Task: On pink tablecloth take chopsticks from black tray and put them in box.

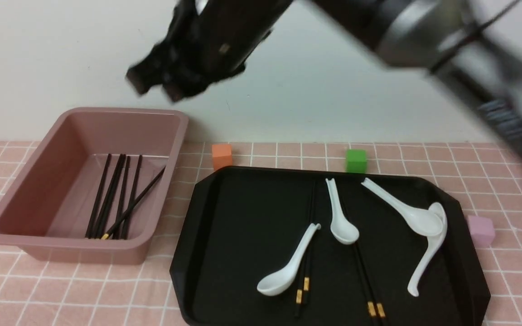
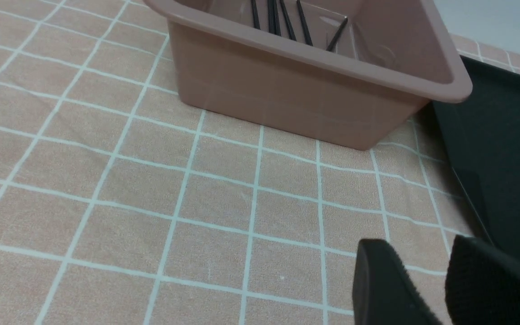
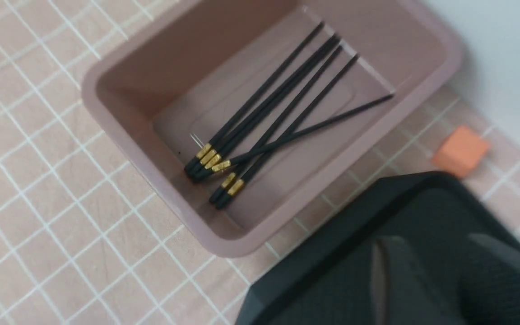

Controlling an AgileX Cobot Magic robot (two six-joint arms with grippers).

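The right hand (image 1: 154, 88), blurred, hangs above the box (image 1: 84, 113) near the table's far left, its fingers part-way apart with nothing between them. The left hand (image 2: 420, 266) is spread and empty, low over the pink tablecloth (image 2: 106, 180) by the box's near wall. Six chopsticks (image 1: 116, 194) lie in the box. Two pairs are on the black tray (image 1: 215, 253) toward the near edge, one pair (image 1: 304, 276) tucked under a white spoon (image 1: 288, 267) and the other (image 1: 365, 280) running beneath a second spoon (image 1: 340, 217). I judge that a pinch there could drag a spoon along or lift only one stick, since the sticks are black on glossy black. The slanted stick (image 3: 314, 128) propped against the box wall could deflect the next drop. Only the front view shows the tray's contents. The right wrist view alone shows the gold bands bunched at one end, and only the left wrist view shows the left hand.
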